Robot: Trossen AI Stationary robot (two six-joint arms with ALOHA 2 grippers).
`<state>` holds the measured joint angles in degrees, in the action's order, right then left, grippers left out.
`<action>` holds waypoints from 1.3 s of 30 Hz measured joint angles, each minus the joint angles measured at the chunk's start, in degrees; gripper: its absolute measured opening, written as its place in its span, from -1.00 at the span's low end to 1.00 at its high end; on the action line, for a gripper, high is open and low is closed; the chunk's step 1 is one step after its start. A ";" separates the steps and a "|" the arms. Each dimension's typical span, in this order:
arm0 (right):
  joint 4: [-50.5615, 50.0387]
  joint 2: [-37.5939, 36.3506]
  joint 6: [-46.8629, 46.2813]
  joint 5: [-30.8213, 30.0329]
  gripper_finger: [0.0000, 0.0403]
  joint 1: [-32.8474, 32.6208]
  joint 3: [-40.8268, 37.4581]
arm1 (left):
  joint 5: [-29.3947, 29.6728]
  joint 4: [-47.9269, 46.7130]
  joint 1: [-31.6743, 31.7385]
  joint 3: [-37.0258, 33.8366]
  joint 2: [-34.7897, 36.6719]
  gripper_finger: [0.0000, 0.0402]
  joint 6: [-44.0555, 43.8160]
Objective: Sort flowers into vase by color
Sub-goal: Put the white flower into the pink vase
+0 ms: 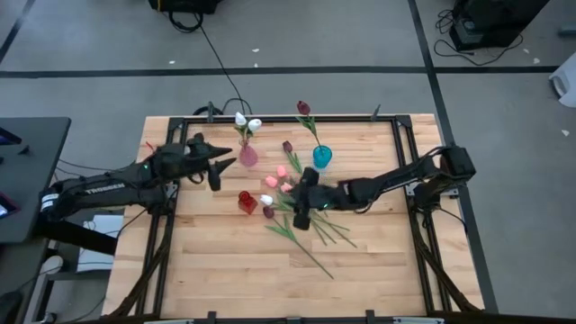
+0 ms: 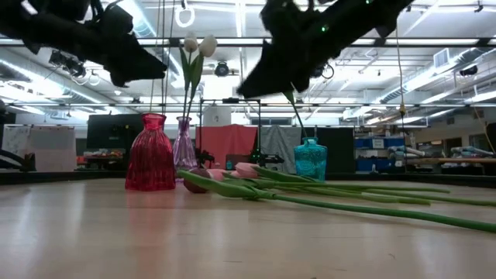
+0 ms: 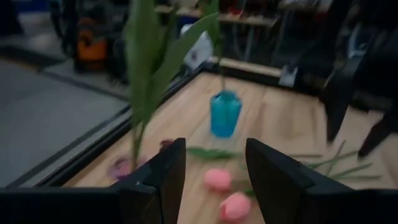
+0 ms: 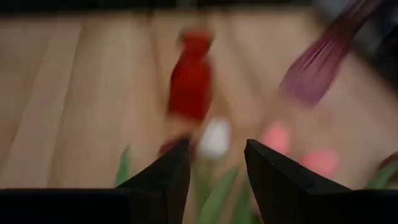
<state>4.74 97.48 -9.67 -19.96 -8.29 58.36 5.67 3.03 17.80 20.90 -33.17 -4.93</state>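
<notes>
High view: flowers (image 1: 301, 216) heaped mid-worktop (image 1: 225, 270), stems fanned toward the front, ready for picking; two whites already in the pink vase (image 1: 248, 156), one maroon in the blue vase (image 1: 321, 157); red vase (image 1: 245, 202) empty.

Low view: stems lying flat, heads beside the red vase.

Left wrist view: left tool (image 3: 214, 180) part open, empty, near the pink vase.

Right wrist view: right tool (image 4: 216, 167) part open, empty, poised over a white head (image 4: 214, 138), probably to grasp.

left claw (image 1: 219, 168) open, raised, right claw (image 1: 304, 219) open, raised
</notes>
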 joint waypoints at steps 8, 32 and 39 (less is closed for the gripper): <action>-26.94 8.81 -4.07 4.61 -0.18 -1.93 12.40 | -1.51 17.76 -4.51 -6.82 -1.05 -0.13 0.15; -33.25 17.34 -6.71 9.46 -0.43 1.05 14.59 | -1.87 24.62 -7.31 -14.48 -1.07 -0.13 -3.37; -33.94 16.78 -7.28 9.30 -0.87 1.06 14.57 | -2.44 24.85 -7.43 -14.79 -0.94 -0.13 -4.50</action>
<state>-29.20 114.27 -16.94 -10.66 -7.23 72.93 3.23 27.88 10.37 6.11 -34.11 -9.43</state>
